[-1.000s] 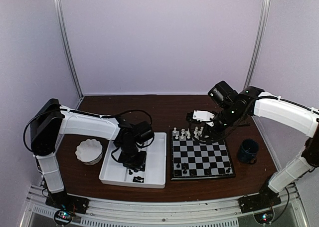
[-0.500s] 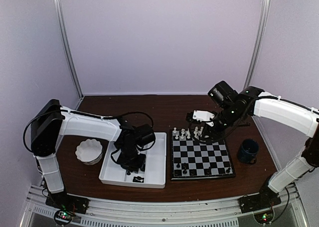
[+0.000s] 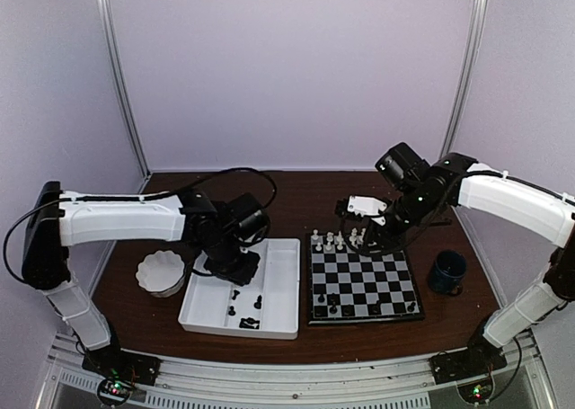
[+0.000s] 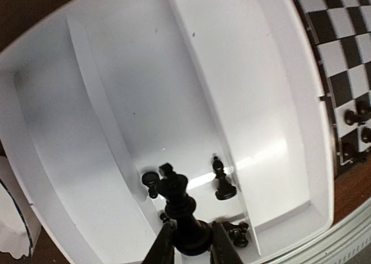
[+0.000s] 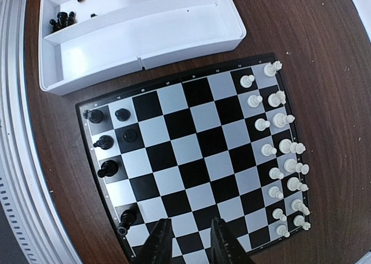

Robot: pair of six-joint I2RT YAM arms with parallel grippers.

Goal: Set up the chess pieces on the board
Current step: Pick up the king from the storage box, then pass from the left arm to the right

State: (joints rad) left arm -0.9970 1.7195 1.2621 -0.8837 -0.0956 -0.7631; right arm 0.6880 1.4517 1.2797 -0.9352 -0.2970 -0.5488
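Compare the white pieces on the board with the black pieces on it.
The white pieces fill two rows along the far edge of the board, while the black pieces are only a handful along the near edge, with empty squares between them. White looks pale cream, black is dark. Both sets are tiny and sit at opposite ends.

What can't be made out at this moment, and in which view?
Left wrist: base of the black piece in the left pincer, hidden by its fingers and the bottom edge.
Top view: types of the white pieces, too small; right arm covers the far right corner of the board.
Right wrist: black pieces clustered in the tray, too small to count.
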